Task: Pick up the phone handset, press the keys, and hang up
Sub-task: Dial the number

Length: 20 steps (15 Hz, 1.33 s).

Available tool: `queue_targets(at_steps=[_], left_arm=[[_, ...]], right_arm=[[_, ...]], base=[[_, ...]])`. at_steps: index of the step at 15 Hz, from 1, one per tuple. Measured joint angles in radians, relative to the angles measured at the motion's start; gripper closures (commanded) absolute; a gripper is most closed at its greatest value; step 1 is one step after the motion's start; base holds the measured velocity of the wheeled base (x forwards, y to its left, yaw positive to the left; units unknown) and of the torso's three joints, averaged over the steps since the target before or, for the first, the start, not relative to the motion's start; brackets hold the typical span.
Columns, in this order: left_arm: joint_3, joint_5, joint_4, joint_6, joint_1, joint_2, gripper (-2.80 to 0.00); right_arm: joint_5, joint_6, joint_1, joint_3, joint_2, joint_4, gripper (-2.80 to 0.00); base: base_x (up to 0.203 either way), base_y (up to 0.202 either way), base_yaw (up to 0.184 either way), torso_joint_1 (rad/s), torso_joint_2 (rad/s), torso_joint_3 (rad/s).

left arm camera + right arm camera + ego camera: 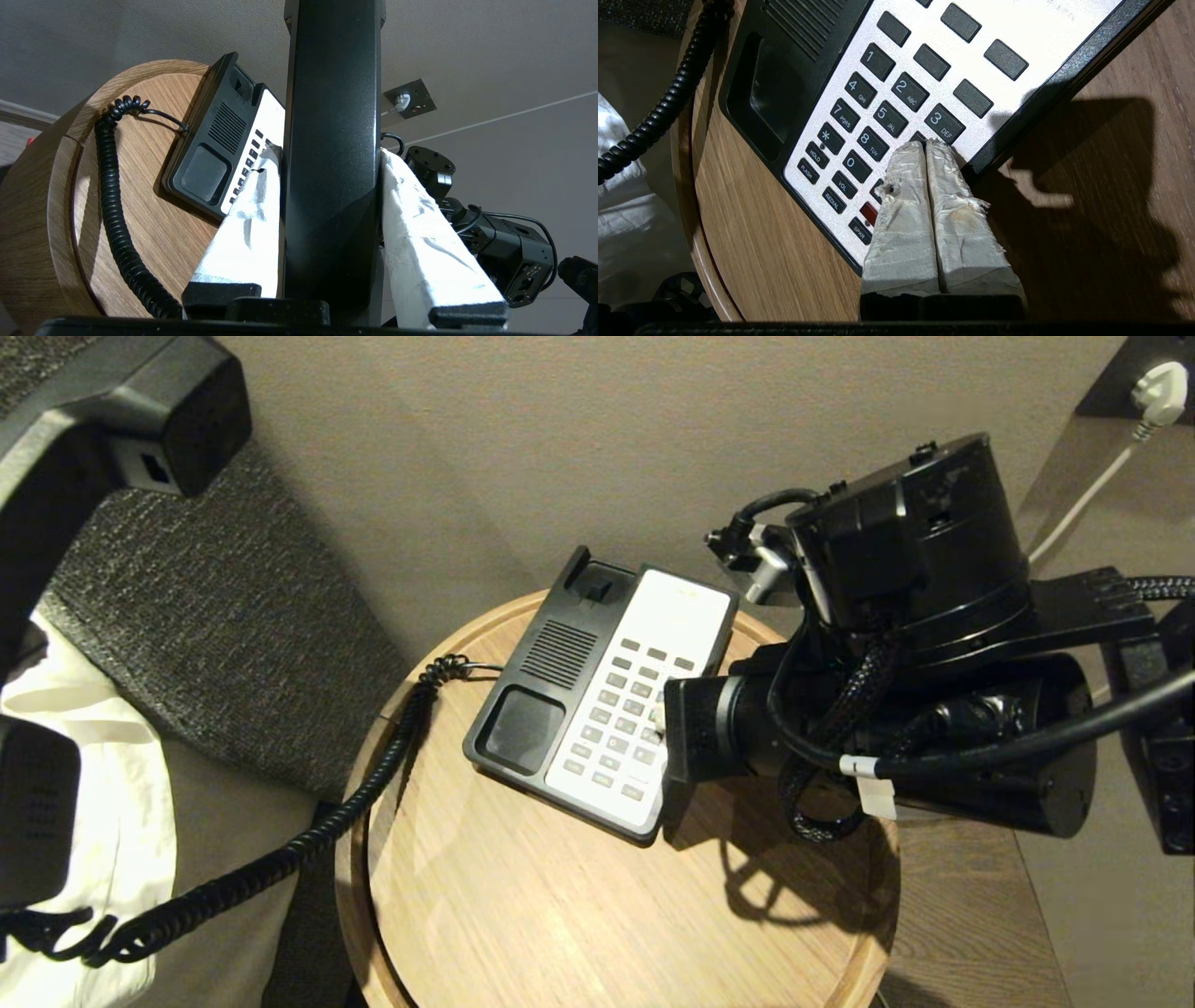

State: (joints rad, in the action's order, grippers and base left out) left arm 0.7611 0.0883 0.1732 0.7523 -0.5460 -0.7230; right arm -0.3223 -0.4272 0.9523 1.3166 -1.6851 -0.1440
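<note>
A round wooden table (523,915) is seen beside a bed (112,821). A black phone base (523,728) is set on the table, and its cradle is bare. The phone handset (331,140) is held up and off to the left of the table, away from the base. It is gripped across its middle by the left pincer (331,196), whose two white fingers (420,233) are pressed on either side of it. The curly cord (373,784) is stretched from the base, over the table edge, toward the handset.

The key-pressing step is judged to be in hand. The right pincer (925,145) is squeezed fully closed with nothing in it, and its joined tips are laid on the keys (878,121), just below the 3 key and beside the 5 key. Next, the tips may need to be lifted and moved to another key. After that, the handset must be laid back in the cradle.

The numbers on the keys are shown only in the right wrist view. The grip on the handset is shown clearly only in the left wrist view. In the head view, the right pincer's tips are mostly hidden by the arm.
</note>
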Motion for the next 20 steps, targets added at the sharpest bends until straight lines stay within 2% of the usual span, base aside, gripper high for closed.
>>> queue_targets(at_steps=[14, 20], left_arm=[[-0.004, -0.001, 0.000, 0.001, 0.001, 0.002, 0.00], [-0.004, -0.001, 0.000, 0.000, 0.000, 0.001, 0.00]], right_arm=[[0.000, 0.001, 0.001, 0.000, 0.016, -0.007, 0.00], [0.006, -0.017, 0.030, -0.012, 0.031, -0.033, 0.00]], base=[[0.000, 0.000, 0.000, 0.000, 0.00, 0.000], [0.000, 0.000, 0.000, 0.000, 0.00, 0.000]])
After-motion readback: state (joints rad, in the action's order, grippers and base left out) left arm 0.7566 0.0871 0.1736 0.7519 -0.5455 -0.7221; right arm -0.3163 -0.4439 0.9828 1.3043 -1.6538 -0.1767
